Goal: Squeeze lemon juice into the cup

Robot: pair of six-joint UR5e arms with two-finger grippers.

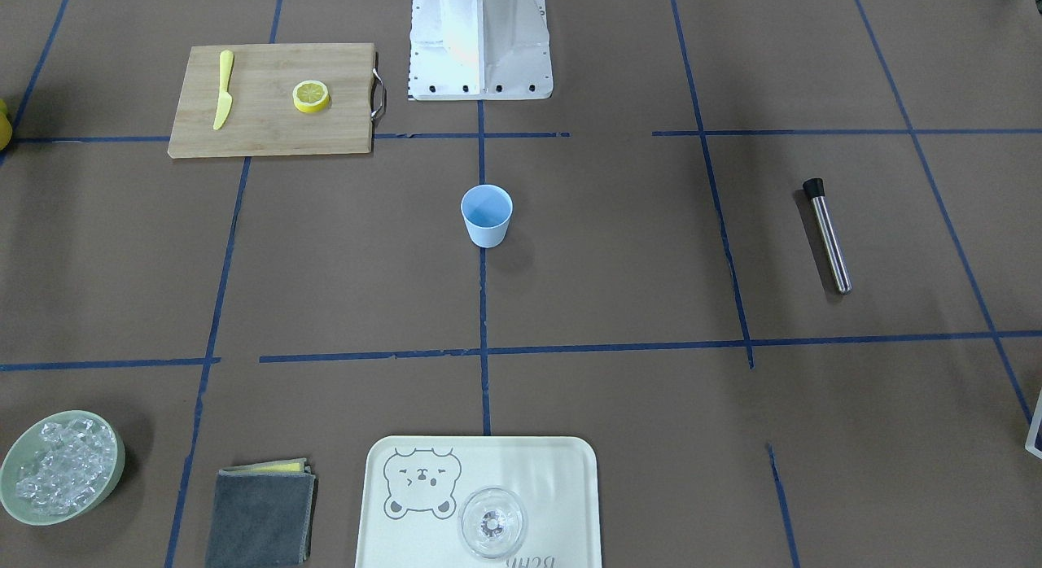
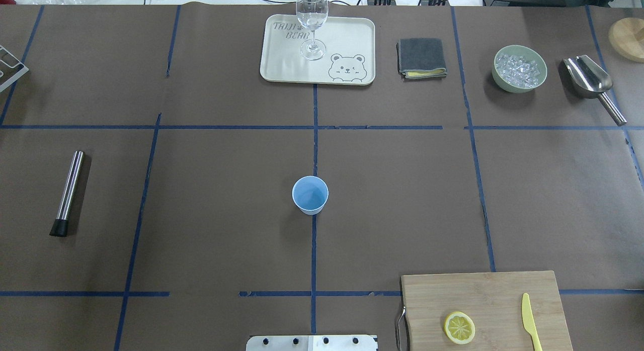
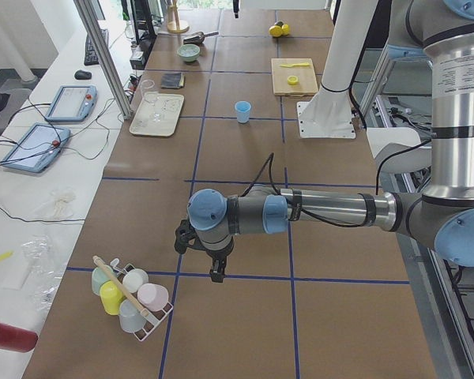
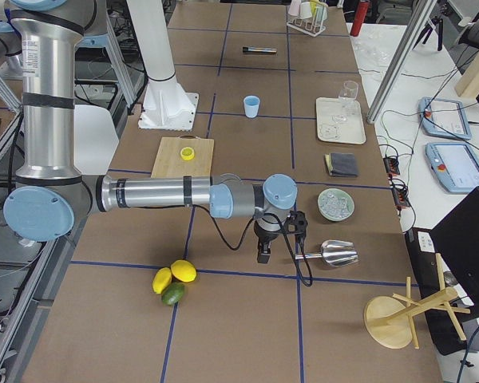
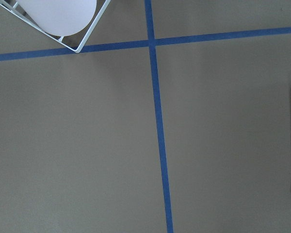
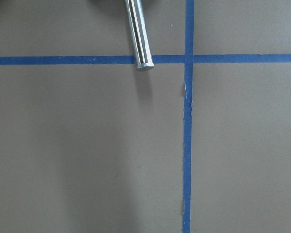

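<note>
The lemon [image 2: 459, 327] lies cut face up on the bamboo cutting board [image 2: 483, 295] at the counter's near right, beside the yellow knife [image 2: 528, 318], probably laid out for the right arm. The cup [image 2: 310, 194] stands upright at the middle, well apart from it, mouth up to catch juice. The left tool [image 3: 215, 272] and right tool [image 4: 263, 254] hang out at the counter's ends; whether either is open I cannot tell. The tray [image 2: 282, 64] reads "BEAR".
</note>
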